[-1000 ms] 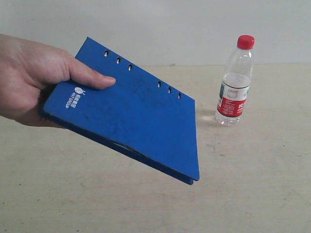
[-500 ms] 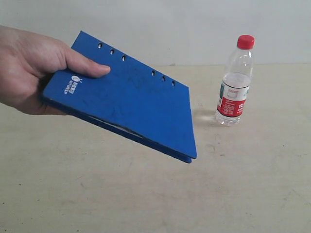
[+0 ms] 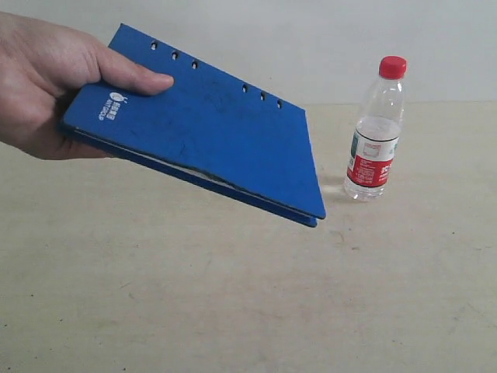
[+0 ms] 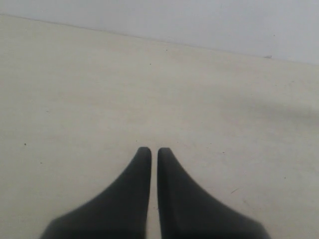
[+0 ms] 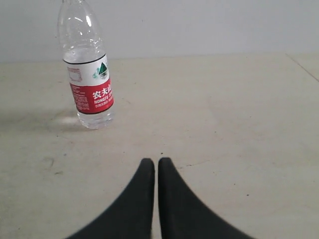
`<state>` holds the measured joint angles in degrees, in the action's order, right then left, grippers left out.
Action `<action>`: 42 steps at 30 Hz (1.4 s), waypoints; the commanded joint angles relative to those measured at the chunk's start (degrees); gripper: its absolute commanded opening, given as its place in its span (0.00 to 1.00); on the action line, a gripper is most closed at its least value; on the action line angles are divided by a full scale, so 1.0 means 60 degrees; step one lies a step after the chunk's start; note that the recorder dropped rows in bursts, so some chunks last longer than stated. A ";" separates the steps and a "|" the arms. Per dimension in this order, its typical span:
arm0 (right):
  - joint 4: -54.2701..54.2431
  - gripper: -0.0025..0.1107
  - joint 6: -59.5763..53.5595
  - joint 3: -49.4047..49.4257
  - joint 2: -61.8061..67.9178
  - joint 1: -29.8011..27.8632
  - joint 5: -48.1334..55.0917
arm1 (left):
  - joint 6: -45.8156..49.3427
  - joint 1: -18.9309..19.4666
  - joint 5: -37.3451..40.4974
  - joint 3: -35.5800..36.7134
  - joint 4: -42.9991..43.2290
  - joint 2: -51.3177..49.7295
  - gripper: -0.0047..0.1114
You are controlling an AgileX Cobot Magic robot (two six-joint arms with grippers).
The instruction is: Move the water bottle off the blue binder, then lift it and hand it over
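The water bottle (image 3: 376, 132), clear with a red cap and a red-and-white label, stands upright on the beige table at the right. The same water bottle (image 5: 88, 74) shows in the right wrist view, some way ahead of my right gripper (image 5: 156, 160), which is shut with nothing in it. A person's hand (image 3: 46, 81) holds the blue binder (image 3: 206, 132) in the air at the left, tilted down toward the bottle, white logo near the thumb. My left gripper (image 4: 150, 149) is shut over bare table. Neither gripper shows in the exterior view.
The beige table (image 3: 233, 311) runs across the whole view, with a pale wall (image 3: 311, 39) behind it. A shadow of the binder falls on the table (image 4: 279, 107) in the left wrist view.
The hand has raised the blue binder and flattened its tilt; its far corner has swung up and slightly toward the bottle. The bottle has not moved.
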<state>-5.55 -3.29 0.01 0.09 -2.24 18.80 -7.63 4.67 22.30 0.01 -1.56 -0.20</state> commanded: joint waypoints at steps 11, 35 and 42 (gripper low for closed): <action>0.0415 0.02 -0.0302 -0.0001 -0.0015 0.0018 -0.0050 | 0.0030 -0.0046 -0.0059 -0.0001 -0.0054 0.0034 0.08; 0.0415 0.02 -0.0302 -0.0001 -0.0015 0.0018 -0.0059 | 0.0030 -0.0046 -0.0059 -0.0001 -0.0054 0.0034 0.08; 0.0415 0.02 -0.0302 -0.0001 -0.0015 0.0018 -0.0059 | 0.0030 -0.0046 -0.0059 -0.0001 -0.0054 0.0034 0.08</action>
<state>-3.41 -4.94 0.01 0.09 -2.24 18.70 -7.63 4.67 22.30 0.01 -1.56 -0.20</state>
